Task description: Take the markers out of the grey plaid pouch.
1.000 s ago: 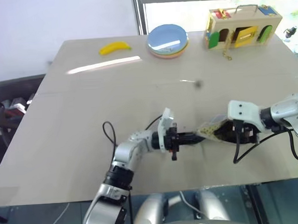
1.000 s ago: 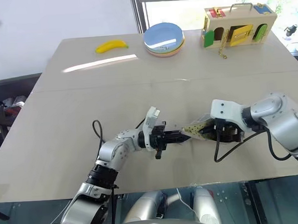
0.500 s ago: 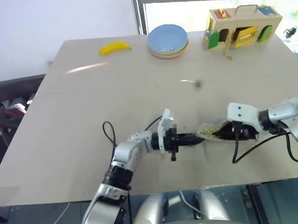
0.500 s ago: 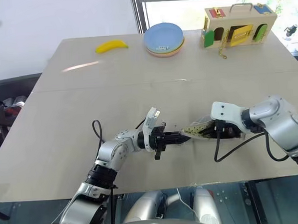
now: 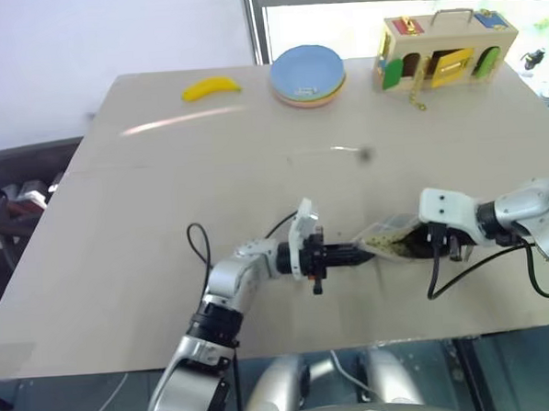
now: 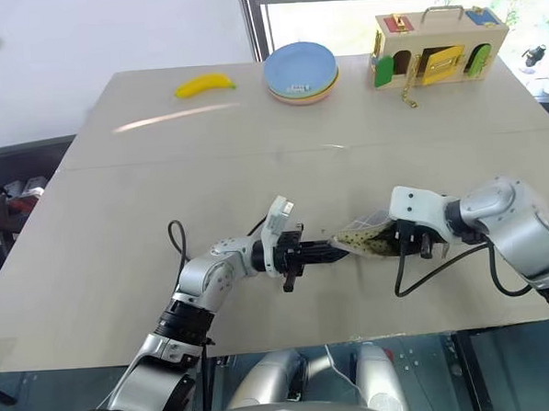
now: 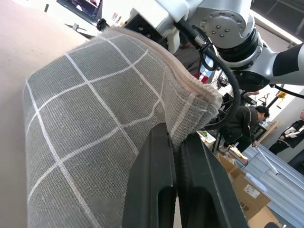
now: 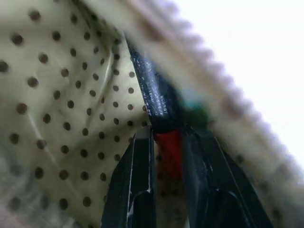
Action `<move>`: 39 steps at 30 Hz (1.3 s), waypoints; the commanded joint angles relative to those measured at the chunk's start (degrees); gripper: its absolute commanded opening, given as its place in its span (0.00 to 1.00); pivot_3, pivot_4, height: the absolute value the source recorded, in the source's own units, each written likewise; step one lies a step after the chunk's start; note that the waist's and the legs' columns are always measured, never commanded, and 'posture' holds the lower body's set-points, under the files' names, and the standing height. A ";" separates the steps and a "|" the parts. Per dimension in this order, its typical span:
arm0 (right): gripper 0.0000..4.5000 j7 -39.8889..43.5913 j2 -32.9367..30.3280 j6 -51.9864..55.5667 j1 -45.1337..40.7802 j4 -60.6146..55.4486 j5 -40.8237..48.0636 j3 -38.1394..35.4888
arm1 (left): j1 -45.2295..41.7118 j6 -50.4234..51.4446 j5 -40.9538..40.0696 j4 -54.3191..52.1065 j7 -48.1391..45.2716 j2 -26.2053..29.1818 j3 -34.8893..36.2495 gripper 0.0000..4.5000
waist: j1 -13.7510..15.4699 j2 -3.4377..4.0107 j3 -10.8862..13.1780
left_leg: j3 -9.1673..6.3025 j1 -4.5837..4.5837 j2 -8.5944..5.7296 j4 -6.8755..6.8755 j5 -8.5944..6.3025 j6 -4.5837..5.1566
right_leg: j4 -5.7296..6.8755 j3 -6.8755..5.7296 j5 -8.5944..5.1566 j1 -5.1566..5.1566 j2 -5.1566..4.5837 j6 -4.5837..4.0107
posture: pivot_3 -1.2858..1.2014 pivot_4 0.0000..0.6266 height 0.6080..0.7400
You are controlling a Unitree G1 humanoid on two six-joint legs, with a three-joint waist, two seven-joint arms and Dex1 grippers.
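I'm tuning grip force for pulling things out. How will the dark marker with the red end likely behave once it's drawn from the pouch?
Probably stiff: the marker runs straight between the right end effector fingers. Its slim round body may roll if dropped. The soft pouch could drag along, though the left end effector pinches it.

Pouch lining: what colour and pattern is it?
Olive-tan with dark dots, clearest in the right wrist view, where the lining of the pouch shows.

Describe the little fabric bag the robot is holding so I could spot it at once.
On the big beige table, look to the near edge, between the two grippers. The grey plaid pouch hangs there: the left gripper pinches one end and the right gripper reaches into its open mouth. Pale grid lines outside and olive dotted lining set it apart.
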 commanded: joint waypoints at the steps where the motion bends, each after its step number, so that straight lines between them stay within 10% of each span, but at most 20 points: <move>1: 0.06 1.83 -2.25 4.07 -3.20 -6.96 4.19 -5.82 | -1.12 -1.41 -0.47 -0.75 0.05 -0.97 0.50 0.00 | 0.03 0.01 0.01 | 0.00 -0.02 0.00 0.00 0.00 0.00 | -0.01 0.00 0.00 0.00 -0.01 0.00 | 0.52 0.24 1.00; 13: 0.06 1.28 -5.16 4.05 -2.77 -10.07 5.51 -5.07 | -2.80 -6.95 1.34 -1.82 3.11 -1.69 1.06 0.00 | 0.10 0.00 0.01 | -0.02 -0.04 -0.01 -0.01 0.00 0.00 | -0.04 -0.03 0.00 0.00 -0.02 0.00 | 0.52 0.24 1.00; 20: 0.58 -0.14 -2.54 -1.82 -1.52 -3.59 0.85 -0.07 | -1.25 -5.06 1.03 -1.15 0.96 -0.60 -0.63 0.00 | 0.05 0.00 0.01 | 0.01 -0.03 -0.01 -0.01 0.00 0.00 | -0.03 -0.01 0.00 0.00 -0.02 0.00 | 0.52 0.24 1.00; 39: 0.53 1.30 -0.13 -12.31 -0.52 6.10 -8.91 6.30 | -0.73 -4.09 1.12 -1.18 0.39 -0.96 -1.06 0.00 | -0.09 -0.02 0.00 | 0.01 0.02 -0.01 0.01 0.00 0.00 | 0.00 0.00 0.00 0.02 0.00 0.00 | 0.52 0.24 1.00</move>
